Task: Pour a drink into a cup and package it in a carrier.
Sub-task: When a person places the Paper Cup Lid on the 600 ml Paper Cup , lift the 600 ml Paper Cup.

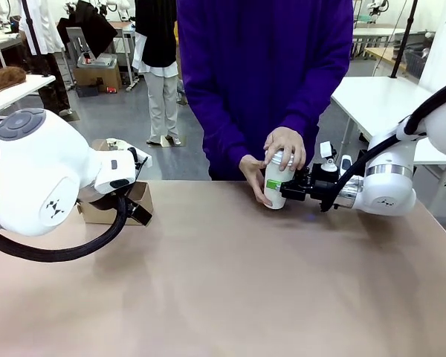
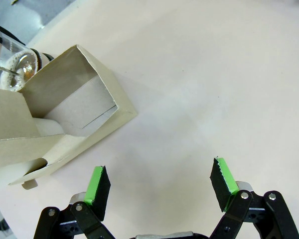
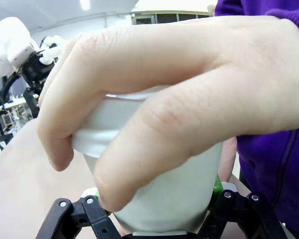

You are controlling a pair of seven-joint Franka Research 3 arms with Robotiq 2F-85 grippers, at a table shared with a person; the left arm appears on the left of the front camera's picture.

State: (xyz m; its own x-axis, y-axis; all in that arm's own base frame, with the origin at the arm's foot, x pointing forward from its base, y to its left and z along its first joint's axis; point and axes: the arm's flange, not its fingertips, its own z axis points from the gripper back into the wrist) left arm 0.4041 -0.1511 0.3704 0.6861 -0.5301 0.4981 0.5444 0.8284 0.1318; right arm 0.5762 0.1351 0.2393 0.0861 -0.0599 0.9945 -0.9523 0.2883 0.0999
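- Your left gripper [image 2: 159,169] hangs wide open and empty over the table [image 1: 223,290], with the brown cardboard carrier [image 2: 79,114] just beside it.
- Your right gripper [image 3: 157,199] is clamped on the cup [image 1: 275,190]: plain white, tapered, upright near the table's far edge.
- The person's top hand [image 1: 285,146] covers the cup's top; the lower hand [image 1: 253,177] wraps its side.

Front view across table [image 1: 208,282] toward person [image 1: 260,74]; left wrist close above carrier [image 2: 65,74], right wrist against cup [image 3: 184,189].
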